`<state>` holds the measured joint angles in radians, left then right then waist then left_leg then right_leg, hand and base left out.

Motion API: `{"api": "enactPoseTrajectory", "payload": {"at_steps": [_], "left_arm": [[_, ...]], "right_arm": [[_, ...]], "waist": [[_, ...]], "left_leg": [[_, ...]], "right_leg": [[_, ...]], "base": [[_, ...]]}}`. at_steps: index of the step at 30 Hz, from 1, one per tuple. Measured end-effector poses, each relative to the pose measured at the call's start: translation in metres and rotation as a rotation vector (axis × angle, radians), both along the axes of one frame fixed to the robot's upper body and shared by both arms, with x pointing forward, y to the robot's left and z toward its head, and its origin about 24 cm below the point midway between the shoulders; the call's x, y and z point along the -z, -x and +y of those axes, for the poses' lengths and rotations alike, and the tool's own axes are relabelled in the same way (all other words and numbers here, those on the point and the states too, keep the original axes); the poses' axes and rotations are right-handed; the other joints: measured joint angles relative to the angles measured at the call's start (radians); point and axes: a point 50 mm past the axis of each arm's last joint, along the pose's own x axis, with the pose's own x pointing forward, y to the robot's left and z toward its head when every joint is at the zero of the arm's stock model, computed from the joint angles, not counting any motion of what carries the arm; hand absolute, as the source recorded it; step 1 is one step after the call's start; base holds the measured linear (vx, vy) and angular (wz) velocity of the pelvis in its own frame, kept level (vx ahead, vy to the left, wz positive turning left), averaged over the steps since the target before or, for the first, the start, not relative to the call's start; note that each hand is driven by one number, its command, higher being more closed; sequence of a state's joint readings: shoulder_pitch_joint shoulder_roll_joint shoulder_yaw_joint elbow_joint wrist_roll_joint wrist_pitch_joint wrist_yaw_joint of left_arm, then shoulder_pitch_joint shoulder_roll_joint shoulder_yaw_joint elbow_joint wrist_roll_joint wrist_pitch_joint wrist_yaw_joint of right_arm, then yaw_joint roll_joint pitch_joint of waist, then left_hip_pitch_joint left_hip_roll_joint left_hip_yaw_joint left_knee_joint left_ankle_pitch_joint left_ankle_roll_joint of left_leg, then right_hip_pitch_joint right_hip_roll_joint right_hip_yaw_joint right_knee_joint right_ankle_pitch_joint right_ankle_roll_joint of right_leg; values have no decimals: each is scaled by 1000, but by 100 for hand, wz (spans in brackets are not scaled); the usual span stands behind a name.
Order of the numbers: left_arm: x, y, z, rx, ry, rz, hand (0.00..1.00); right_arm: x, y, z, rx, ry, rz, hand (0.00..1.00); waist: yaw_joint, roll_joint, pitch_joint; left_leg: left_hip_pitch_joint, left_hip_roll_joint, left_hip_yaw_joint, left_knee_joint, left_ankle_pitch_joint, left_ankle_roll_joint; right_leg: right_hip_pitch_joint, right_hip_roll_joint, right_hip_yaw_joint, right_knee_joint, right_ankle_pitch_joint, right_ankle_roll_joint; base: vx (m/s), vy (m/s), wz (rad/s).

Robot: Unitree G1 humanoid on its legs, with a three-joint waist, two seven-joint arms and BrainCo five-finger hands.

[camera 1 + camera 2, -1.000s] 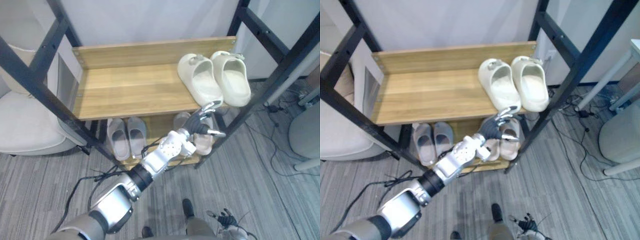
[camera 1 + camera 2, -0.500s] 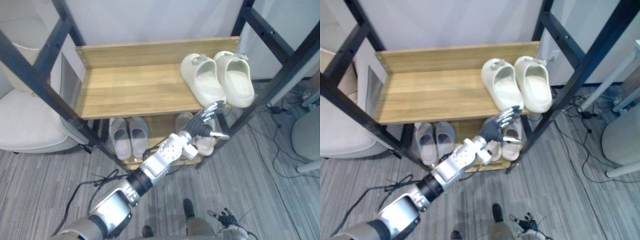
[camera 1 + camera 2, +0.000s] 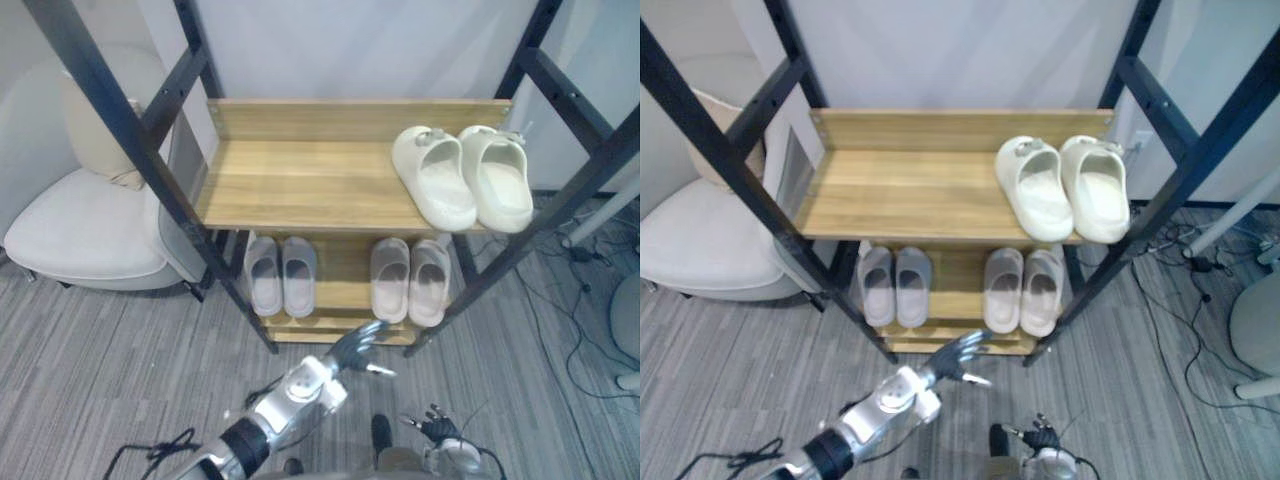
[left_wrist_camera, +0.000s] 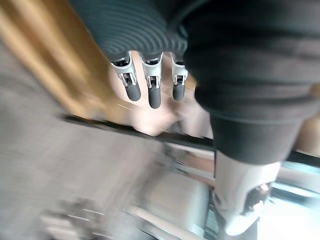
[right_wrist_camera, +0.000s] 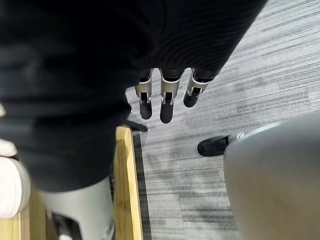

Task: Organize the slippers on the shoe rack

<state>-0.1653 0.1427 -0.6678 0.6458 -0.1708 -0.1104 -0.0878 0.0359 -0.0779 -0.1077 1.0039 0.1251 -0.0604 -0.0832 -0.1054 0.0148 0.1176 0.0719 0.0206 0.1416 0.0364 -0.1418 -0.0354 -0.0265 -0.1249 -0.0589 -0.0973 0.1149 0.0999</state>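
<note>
Right, here's the shoe rack (image 3: 300,185), black metal frame with wooden shelves, and all the slippers are on it. On the upper shelf a cream pair (image 3: 433,182) sits at the right-hand end, side by side and touching, heels toward the front edge, with the rest of that board bare. Down on the lower shelf (image 3: 341,272) there are two more pairs: a grey pair (image 3: 298,276) to the left and a pale pinkish pair (image 3: 390,280) to the right, each pair neat and close together, with a strip of bare wood between the two. The left hand (image 3: 355,345) hovers low in front of the rack, just off the lower shelf's front edge, over the grey striped carpet (image 3: 120,350). Its fingers (image 4: 154,92) are loose and nearly straight, with nothing in them and touching no slipper. The right hand (image 3: 435,430) hangs down near the floor, well clear of the rack. Its fingers (image 5: 167,107) are also straight and empty, and its wrist view shows carpet beneath them and a wooden edge beside them. Off to the left of the rack stands a white armchair (image 3: 85,235) with a beige cushion (image 3: 95,140) propped against its back.
</note>
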Motion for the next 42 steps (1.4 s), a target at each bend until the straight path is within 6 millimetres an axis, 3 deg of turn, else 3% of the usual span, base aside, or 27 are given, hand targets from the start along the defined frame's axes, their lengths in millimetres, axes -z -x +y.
{"api": "enactPoseTrajectory", "payload": {"at_steps": [3, 9, 16, 25, 42], "left_arm": [[23, 8, 30, -124, -94, 89, 0], [61, 42, 85, -304, -287, 268, 0], [80, 78, 109, -426, -371, 403, 0], [88, 100, 119, -513, -397, 486, 0], [89, 103, 116, -524, -392, 497, 0]], "right_arm": [[1, 3, -1, 5, -1, 9, 0], [7, 16, 2, 12, -13, 63, 0], [11, 23, 3, 19, -19, 89, 0], [13, 28, 3, 17, -28, 110, 0], [13, 30, 2, 3, -31, 119, 0]], "waist": [[1, -8, -2], [38, -47, -31], [48, -51, -54], [57, -48, -64], [60, -36, -76]], "left_leg": [[6, 4, -20, 7, 3, -4], [17, 6, -21, 7, 6, -9], [51, 4, -25, 1, 6, -9], [70, 5, -33, 0, 6, -10], [75, 8, -37, -17, 5, -10]], "right_leg": [[20, 2, -21, 0, -2, -3], [32, 3, -20, 0, -3, -4], [66, 2, -22, 0, -10, -2], [84, 2, -28, 0, -17, -3], [94, 5, -34, 6, -29, -4]], "base": [[-42, -48, 17], [-55, -37, 1], [-4, -5, 2], [-29, -19, 3], [-5, -5, 1]]}}
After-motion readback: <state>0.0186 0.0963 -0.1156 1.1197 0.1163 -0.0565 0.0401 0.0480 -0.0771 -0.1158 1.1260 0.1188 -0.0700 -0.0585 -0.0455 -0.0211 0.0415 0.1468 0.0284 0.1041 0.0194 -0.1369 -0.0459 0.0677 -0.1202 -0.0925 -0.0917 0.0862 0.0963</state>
